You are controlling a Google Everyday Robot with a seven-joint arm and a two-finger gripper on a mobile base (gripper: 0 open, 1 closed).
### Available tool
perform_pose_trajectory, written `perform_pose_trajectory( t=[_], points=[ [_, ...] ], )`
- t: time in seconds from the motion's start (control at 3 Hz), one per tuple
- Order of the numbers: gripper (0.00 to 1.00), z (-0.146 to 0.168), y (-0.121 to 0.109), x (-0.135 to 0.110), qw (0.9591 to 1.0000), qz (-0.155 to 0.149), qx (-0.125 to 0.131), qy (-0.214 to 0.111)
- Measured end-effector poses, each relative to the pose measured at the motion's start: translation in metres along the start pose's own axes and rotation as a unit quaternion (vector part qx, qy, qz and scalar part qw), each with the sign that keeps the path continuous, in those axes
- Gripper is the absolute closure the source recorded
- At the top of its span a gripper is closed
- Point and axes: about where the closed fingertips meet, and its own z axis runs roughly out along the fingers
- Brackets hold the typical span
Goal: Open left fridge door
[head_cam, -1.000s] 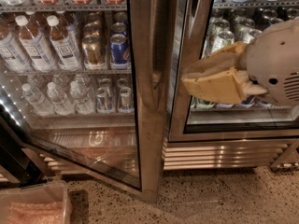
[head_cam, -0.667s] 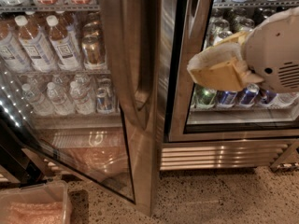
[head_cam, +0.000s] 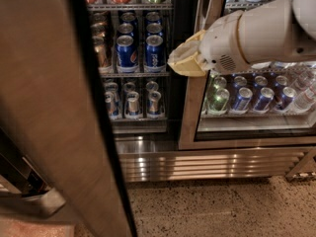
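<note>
The left fridge door (head_cam: pixel 49 107) stands swung wide open. Its brushed-steel frame with black inner trim fills the left of the camera view, edge-on and close to the camera. The fridge's open left compartment shows shelves of blue cans (head_cam: pixel 140 53) and smaller cans below. My gripper (head_cam: pixel 185 59), yellowish on a white wrist, hangs in front of the steel post between the two compartments. It is to the right of the open door and apart from it, with nothing seen in it.
The twin glass door (head_cam: pixel 190 112) on the right is shut, with cans behind its pane. A ribbed steel grille (head_cam: pixel 207 164) runs along the bottom. Speckled floor (head_cam: pixel 222 206) lies in front. A grey bar (head_cam: pixel 34 201) shows at lower left.
The left door has swung much further open, toward the camera and to the left, uncovering the shelves. My gripper has moved left and slightly down, away from the door's edge.
</note>
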Motion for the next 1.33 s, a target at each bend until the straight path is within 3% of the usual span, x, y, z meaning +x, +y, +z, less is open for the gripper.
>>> perform_pose_trajectory(
  t=[0.33, 0.67, 1.33],
  points=[
    [1.00, 0.0342, -0.0046, 0.0011, 0.9987, 0.005, -0.039, -0.032],
    [0.81, 0.0366, -0.0098, 0.0049, 0.9971, 0.027, -0.044, -0.056],
    [0.34, 0.0369, -0.0096, 0.0047, 0.9970, 0.028, -0.045, -0.057]
  ],
)
